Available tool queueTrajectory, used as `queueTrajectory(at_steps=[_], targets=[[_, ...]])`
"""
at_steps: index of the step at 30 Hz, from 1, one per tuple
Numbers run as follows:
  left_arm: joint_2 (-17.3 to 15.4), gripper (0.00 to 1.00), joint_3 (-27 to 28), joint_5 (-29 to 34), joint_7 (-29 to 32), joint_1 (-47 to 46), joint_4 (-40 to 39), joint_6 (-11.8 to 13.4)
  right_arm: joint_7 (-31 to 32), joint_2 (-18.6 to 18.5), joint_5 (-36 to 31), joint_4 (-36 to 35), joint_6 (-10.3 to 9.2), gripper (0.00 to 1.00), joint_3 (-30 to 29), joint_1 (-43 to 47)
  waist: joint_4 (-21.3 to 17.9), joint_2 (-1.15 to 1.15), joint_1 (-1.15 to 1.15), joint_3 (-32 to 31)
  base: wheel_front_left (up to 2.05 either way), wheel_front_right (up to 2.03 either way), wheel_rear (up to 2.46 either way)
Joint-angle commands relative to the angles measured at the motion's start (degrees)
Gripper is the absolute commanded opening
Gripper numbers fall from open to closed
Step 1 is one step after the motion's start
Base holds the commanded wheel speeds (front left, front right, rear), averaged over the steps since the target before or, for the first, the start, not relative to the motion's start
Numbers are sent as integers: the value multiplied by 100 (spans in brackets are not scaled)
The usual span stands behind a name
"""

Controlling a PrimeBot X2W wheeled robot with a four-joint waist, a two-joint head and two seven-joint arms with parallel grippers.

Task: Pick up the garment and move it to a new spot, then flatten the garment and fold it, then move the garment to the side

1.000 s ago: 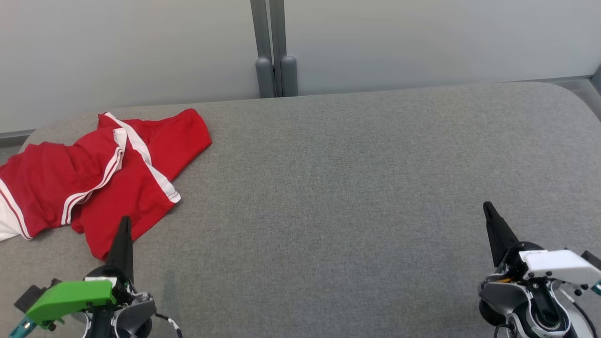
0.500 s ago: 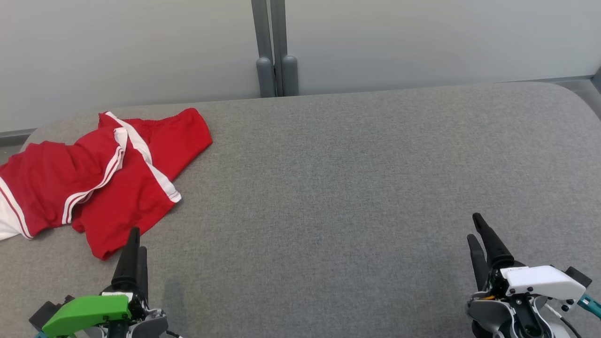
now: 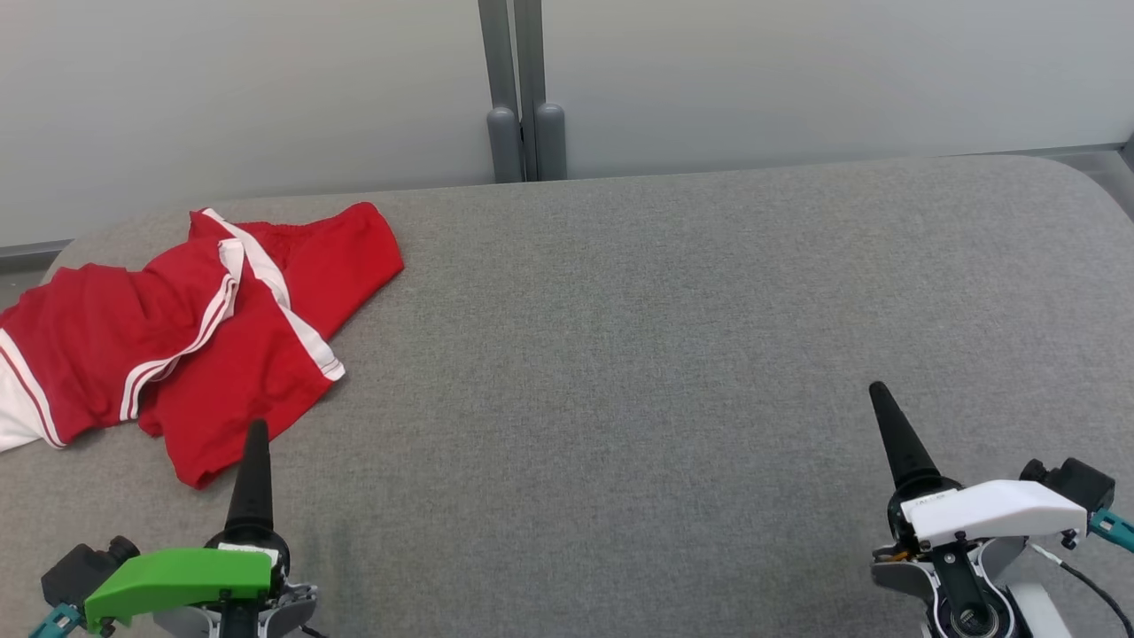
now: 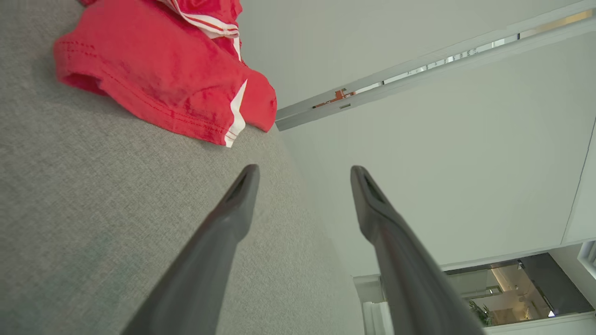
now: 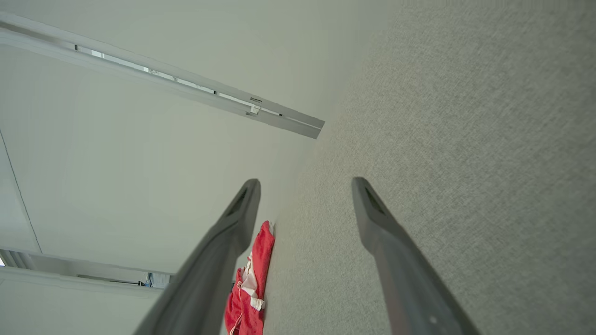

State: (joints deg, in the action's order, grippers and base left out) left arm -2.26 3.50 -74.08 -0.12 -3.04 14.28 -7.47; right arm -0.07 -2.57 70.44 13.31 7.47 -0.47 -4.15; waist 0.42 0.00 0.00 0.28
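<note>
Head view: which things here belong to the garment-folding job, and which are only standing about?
For the job:
- red garment, crumpled at the table's far left
- left gripper, open
- right gripper, open
- grey table, the work surface

Only standing about:
- grey posts behind the table
- pale wall panels

The head camera looks forward and steeply down from above the near edge of the grey fabric-covered desk (image 3: 620, 354), taking in its full width up to the pale panelled wall (image 3: 797, 80) behind. Each wrist camera sits low over the fabric, rolled on its side, and looks along its own claw toward that wall. The left claw (image 4: 302, 170) is near the crumpled red shorts with white stripes (image 4: 163, 79), the right claw (image 5: 305, 181) well apart from them. All three views share shorts, desk and wall.
</note>
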Motion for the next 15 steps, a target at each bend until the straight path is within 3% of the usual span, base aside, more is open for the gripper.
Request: queueTrajectory(at_steps=[1,15], targets=[[-38,100,-24,352,-61,-41,-113,-2,-67,-70,-327,-147,2,100,68,-195,1,0,0,0,0,0,0],[-96,100,-61,2158,-353,41,22,19,-357,-278,-2092,-181,2,100,322,-305,27,0,0,-17,0,0,0]])
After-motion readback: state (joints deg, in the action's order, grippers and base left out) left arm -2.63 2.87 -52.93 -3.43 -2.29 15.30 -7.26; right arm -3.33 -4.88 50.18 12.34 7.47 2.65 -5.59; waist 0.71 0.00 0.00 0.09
